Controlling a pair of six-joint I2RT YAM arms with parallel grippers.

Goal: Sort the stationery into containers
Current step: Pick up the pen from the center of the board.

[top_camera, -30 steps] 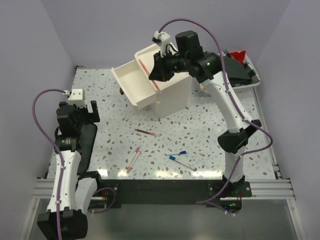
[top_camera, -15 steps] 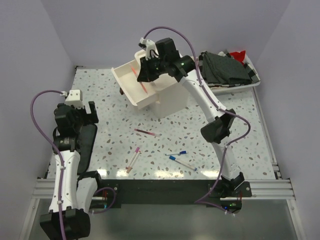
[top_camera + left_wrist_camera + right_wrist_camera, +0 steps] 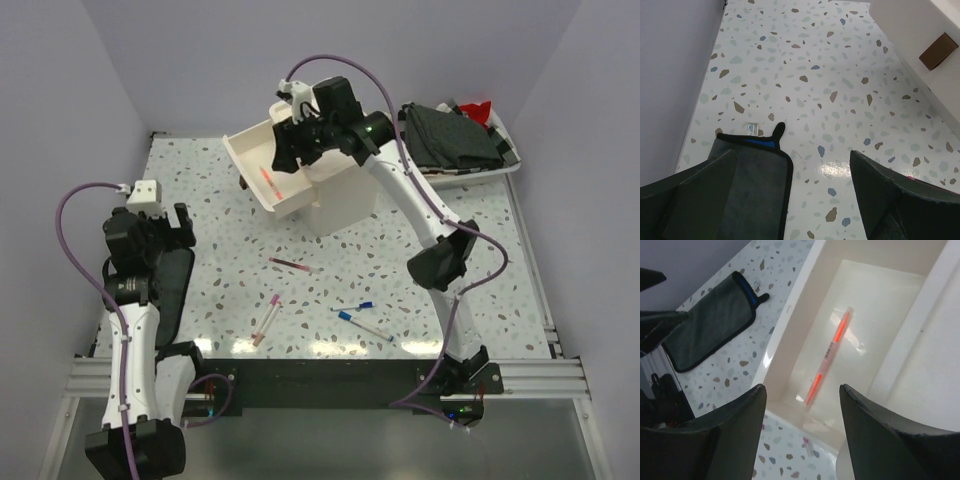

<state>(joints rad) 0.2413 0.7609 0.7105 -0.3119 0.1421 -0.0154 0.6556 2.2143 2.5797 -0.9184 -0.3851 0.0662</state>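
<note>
The cream-white cabinet (image 3: 345, 200) stands at the back with its top drawer (image 3: 245, 155) pulled out to the left. An orange pen (image 3: 832, 357) lies loose on the drawer floor, also seen from above as the orange pen (image 3: 270, 180). My right gripper (image 3: 802, 390) hovers over the drawer, open, with nothing between its fingers. On the table lie a maroon pen (image 3: 292, 265), a pink pen (image 3: 267, 320) and a white pen with blue caps (image 3: 365, 327). My left gripper (image 3: 792, 155) is open above the table at the left, holding nothing.
A dark flat pouch (image 3: 750, 185) lies under the left gripper, near the left wall. A white tray of dark cloths (image 3: 455, 140) sits at the back right. A brown handle (image 3: 939, 50) on the cabinet shows in the left wrist view. A small blue piece (image 3: 366, 305) lies by the white pen.
My right gripper swung left over the open drawer, then opened and let go of the orange pen, which now lies in the drawer. The left arm barely moved.
</note>
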